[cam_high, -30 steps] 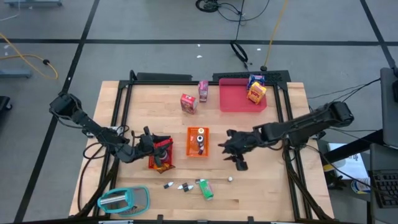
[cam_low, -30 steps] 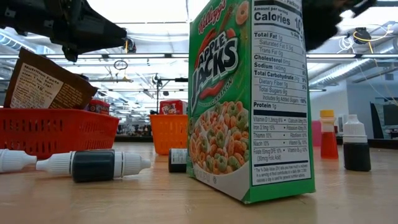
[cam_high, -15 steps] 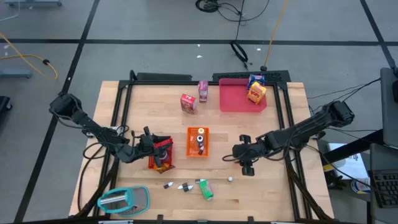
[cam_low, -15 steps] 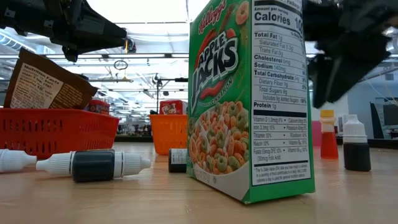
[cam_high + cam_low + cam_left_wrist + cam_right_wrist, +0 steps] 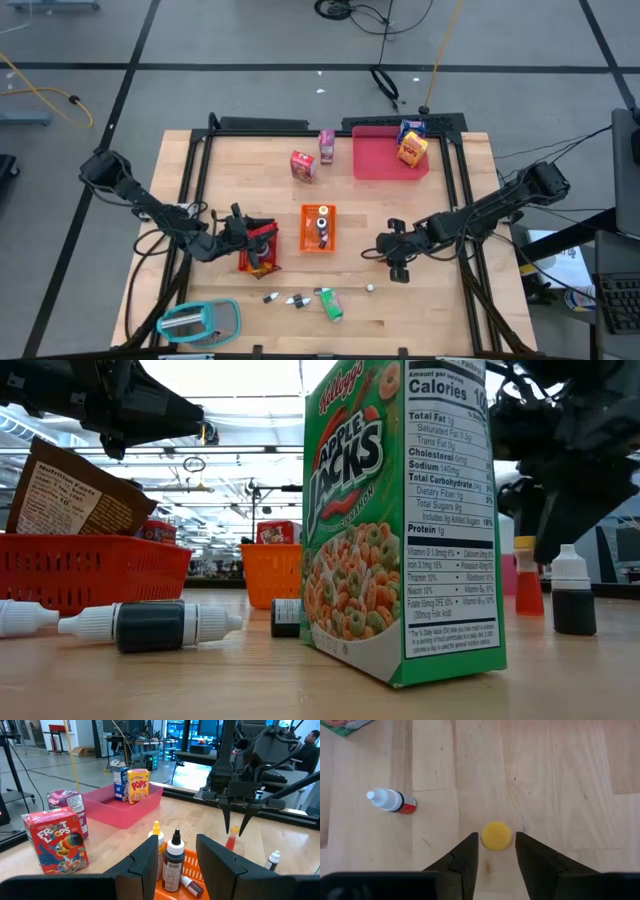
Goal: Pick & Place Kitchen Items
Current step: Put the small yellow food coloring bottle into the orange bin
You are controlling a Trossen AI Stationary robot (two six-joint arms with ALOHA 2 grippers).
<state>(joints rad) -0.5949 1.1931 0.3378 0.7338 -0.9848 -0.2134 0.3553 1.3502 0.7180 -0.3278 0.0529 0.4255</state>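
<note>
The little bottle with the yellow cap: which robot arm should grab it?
Probably the right arm. Its gripper hangs straight above the yellow-capped bottle, with an open finger on each side of the cap. The left gripper is far across the table, over the red bin.

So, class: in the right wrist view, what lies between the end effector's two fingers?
A yellow bottle cap sits in the gap between the right end effector's open fingers, seen from above; nothing else but bare wooden table.
</note>
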